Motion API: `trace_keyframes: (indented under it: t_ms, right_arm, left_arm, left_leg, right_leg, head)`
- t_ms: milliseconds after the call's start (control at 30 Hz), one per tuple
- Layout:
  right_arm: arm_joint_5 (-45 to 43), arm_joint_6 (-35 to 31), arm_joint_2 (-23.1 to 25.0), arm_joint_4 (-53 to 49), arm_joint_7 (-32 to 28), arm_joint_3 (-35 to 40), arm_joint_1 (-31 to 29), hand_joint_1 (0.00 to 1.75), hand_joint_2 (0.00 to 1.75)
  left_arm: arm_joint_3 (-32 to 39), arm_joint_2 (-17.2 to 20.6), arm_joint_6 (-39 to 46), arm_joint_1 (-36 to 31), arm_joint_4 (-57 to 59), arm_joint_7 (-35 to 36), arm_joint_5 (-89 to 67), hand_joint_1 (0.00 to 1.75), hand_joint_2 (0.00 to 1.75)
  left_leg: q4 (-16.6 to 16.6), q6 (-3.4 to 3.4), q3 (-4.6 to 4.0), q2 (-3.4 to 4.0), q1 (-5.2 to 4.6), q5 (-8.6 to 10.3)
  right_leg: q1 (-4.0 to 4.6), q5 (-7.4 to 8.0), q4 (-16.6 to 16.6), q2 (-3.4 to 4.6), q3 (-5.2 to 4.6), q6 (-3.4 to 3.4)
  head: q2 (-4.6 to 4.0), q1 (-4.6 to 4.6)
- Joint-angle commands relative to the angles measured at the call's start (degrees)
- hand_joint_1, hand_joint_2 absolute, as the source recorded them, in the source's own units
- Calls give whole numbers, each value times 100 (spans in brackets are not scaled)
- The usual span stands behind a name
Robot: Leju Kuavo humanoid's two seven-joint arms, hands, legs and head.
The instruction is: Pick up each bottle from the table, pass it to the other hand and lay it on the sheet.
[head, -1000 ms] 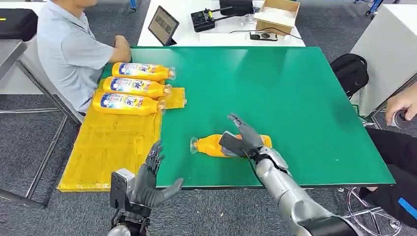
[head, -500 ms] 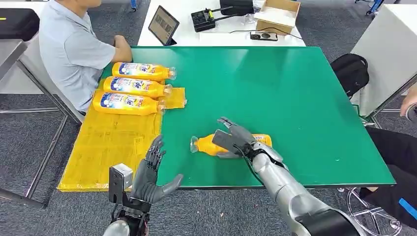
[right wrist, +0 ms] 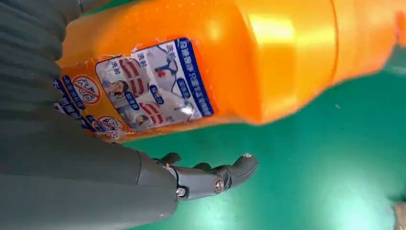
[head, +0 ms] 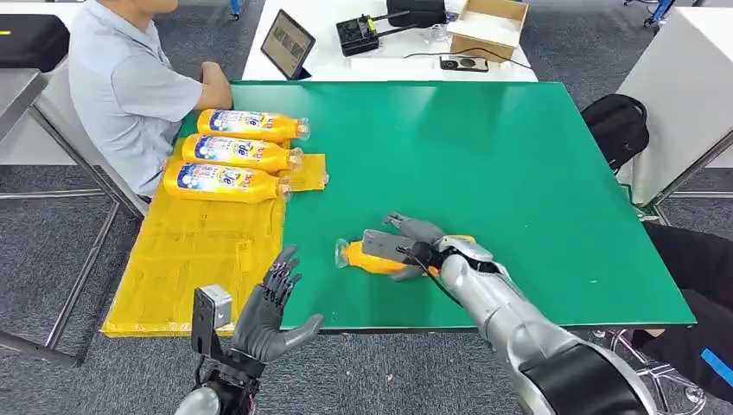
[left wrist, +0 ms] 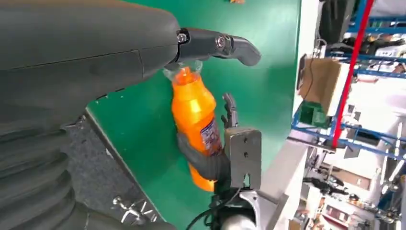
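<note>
An orange bottle lies on its side on the green table, near the front edge, cap end toward the sheet. My right hand lies over its middle. In the left wrist view its dark fingers are open round the bottle. In the right wrist view the labelled bottle sits against my palm, with the fingers standing off it. My left hand hangs open at the front edge, holding nothing. The yellow sheet covers the table's left end.
Three orange bottles lie side by side at the sheet's far end. A person sits beside them. A white table behind holds a tablet, a black device and a cardboard box. A black bag sits right.
My right hand has come down from above the bottle and its fingers are still open round the body. My left hand has shifted slightly. A person's hand at the right edge has gone.
</note>
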Motion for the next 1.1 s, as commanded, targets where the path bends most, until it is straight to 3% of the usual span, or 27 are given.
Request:
trace_keyframes:
  t_ms: [33,367,933,967,1100]
  right_arm:
    - [77,384,-177,479,103,788,-727,0,175]
    - [302,591,-334,401,309,1396,-1099,0,175]
    - [231,952,-508,226,234,1818,-1373,0,175]
    - [176,1035,-544,180,165,1870,-1380,0,0]
    - [-99,1122,-714,-6,10,2134,-1205,0,0]
  left_arm:
    - [216,181,-205,-98,252,88,121,0,175]
    - [383,178,-350,-100,141,78,117,0,175]
    - [504,242,-551,-24,83,94,345,0,175]
    - [500,253,-568,-28,102,98,358,0,175]
    - [428,319,-625,11,119,94,396,0,175]
  left_leg:
    - [-3,9,6,7,-6,-2]
    - [3,11,-6,10,-5,-4]
    - [2,9,-7,7,-3,-4]
    - [1,9,-6,9,-4,-4]
    - [-2,9,-4,3,-3,-3]
  right_leg:
    - [-1,-2,1,-2,3,-19]
    - [0,-3,7,-1,-9,-21]
    - [2,-4,5,-3,-9,-20]
    - [1,-4,5,-2,-8,-21]
    - [2,-4,2,-8,-4,-22]
  head:
    - [0,2]
    - [0,0]
    - [0,2]
    - [0,0]
    - [0,2]
